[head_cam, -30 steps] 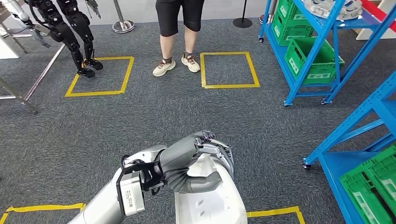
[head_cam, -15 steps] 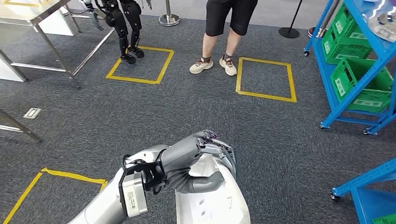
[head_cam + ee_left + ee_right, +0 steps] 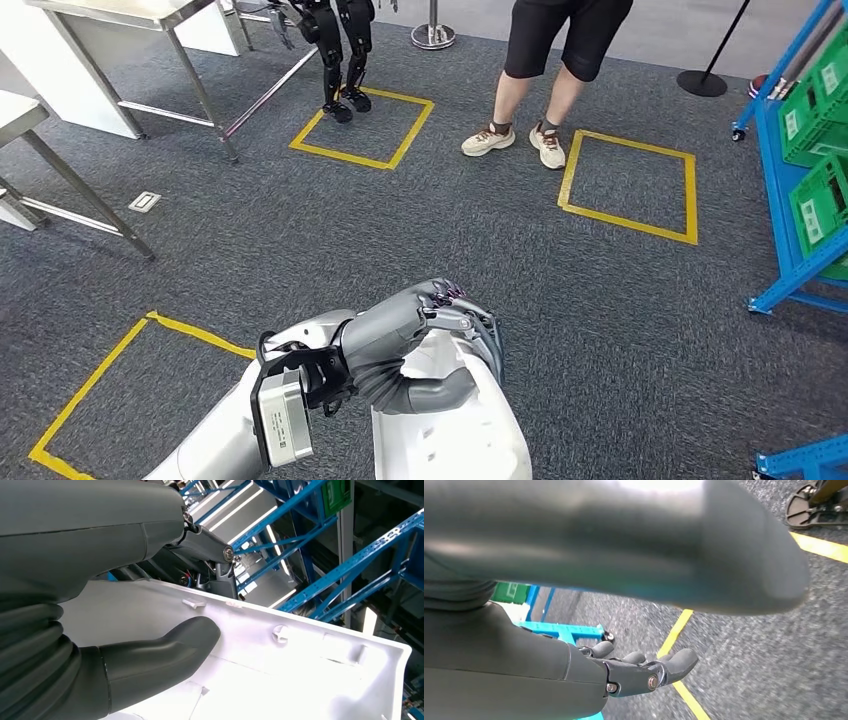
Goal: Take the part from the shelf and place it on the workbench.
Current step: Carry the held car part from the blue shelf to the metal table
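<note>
The white part (image 3: 450, 430) is held by the left hand (image 3: 435, 325) at 6 o'clock of the head view, low in front of the body; the dark fingers (image 3: 465, 315) are curled over the far edge of the part and the grey thumb (image 3: 165, 642) is pressed flat on its inner white face, as is seen in the left wrist view (image 3: 300, 660); the part is thus gripped between thumb and fingers and is carried above the carpet (image 3: 300, 250); it touches no table.

The right hand (image 3: 644, 672) is seen in its own wrist view; its fingers (image 3: 679, 662) are held loosely apart, a little bent, and nothing is held in them; grey carpet and yellow tape (image 3: 674, 635) are seen beyond it.

A steel workbench (image 3: 150, 12) is seen at 11 o'clock, well apart from the part; a second table (image 3: 40, 130) is at 9 o'clock. A person (image 3: 555, 60) stands at 1 o'clock beside a yellow square (image 3: 630, 185); the legs of another robot (image 3: 340, 50) are at 12 o'clock in a second square (image 3: 365, 125). A blue shelf (image 3: 775, 200) with green crates (image 3: 820, 205) is at 3 o'clock.
</note>
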### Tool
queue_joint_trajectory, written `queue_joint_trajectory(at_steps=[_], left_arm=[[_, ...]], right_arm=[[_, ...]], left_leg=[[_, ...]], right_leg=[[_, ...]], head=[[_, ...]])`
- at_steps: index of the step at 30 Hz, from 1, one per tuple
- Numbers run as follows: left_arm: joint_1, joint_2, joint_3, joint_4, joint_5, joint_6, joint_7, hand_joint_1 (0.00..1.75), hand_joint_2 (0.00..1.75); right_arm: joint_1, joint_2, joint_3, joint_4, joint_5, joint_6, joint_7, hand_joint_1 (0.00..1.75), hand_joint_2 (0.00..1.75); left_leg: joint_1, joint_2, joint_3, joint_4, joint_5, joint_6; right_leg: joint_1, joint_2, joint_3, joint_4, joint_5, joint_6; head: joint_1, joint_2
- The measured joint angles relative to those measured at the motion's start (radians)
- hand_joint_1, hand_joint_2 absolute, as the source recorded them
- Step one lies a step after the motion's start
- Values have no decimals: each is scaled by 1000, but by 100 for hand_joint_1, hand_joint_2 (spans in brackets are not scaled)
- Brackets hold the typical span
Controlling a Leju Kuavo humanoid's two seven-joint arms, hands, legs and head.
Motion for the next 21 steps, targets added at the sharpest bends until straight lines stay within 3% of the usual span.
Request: queue_joint_trajectory(at_steps=[2, 3, 5, 7, 9, 11, 12, 14, 16, 18, 20, 21], left_arm=[[-5, -2, -1, 0, 0, -1, -1, 175, 175], [-7, -3, -1, 0, 1, -2, -1, 175, 175], [-9, -6, -2, 0, 2, -3, -3, 175, 175], [-12, -10, -3, 2, 2, -4, -5, 175, 175], [-15, -16, -6, 5, 3, -5, -6, 175, 175], [-14, -18, -8, 9, 3, -5, -7, 175, 175], [-13, -18, -9, 11, 2, -5, -8, 175, 175], [-13, -18, -9, 11, 2, -5, -9, 175, 175], [-14, -19, -9, 11, 2, -6, -9, 175, 175], [-14, -19, -10, 11, 1, -6, -10, 175, 175], [-15, -18, -10, 11, 0, -6, -10, 175, 175], [-16, -18, -10, 11, -1, -6, -11, 175, 175]], right_arm=[[0, 1, 0, 0, -1, -1, 0, 0, 0], [-1, 1, 0, 0, -2, -1, 0, 0, 0], [-3, 2, 0, 0, -6, -2, 0, 0, 0], [-5, 3, 0, 0, -11, -2, 0, 0, 0], [-2, 3, 0, 0, -14, -4, 1, 0, 0], [4, 2, 0, 0, -15, -5, 2, 0, 0], [5, 2, 0, 0, -15, -5, 2, 0, 0], [4, 2, 0, 0, -15, -5, 3, 0, 0], [3, 2, 0, 0, -15, -6, 5, 0, 0], [3, 2, 0, 0, -15, -7, 7, 0, 0], [1, 2, 0, 0, -15, -7, 7, 0, 0], [0, 3, 0, 0, -15, -7, 6, 0, 0]], left_leg=[[-11, 39, 38, -80, 18, 16], [-15, 41, 38, -87, 16, 22], [-13, 11, 40, -96, 23, 32], [-6, -16, 47, -107, 33, 43], [-1, -43, 48, -111, 38, 48], [0, -74, 46, -108, 39, 49], [2, -89, 46, -106, 39, 48], [6, -117, 45, -98, 36, 42], [8, -144, 39, -86, 31, 29], [9, -167, 30, -82, 30, 14], [12, -181, 25, -85, 34, 2], [11, -170, 20, -78, 29, -3]], right_leg=[[3, -22, 6, 0, -5, 9], [4, -34, 8, -1, -6, 14], [1, -47, 16, -2, -10, 25], [-4, 2, 5, 34, -35, 37], [-7, 69, -52, 148, -94, 46], [-7, 87, -115, 259, -128, 50], [-8, 88, -124, 268, -116, 52], [-13, 101, -87, 174, -45, 55], [-20, 144, -34, 52, 3, 57], [-19, 163, -16, 9, 6, 46], [-16, 139, -15, 5, 9, 28], [-17, 128, -13, 3, 11, 19]], head=[[0, 0], [0, 0], [1, 0], [3, 0], [9, 0], [13, 0], [13, 0], [14, 0], [15, 0], [16, 0], [17, 0], [15, 0]])
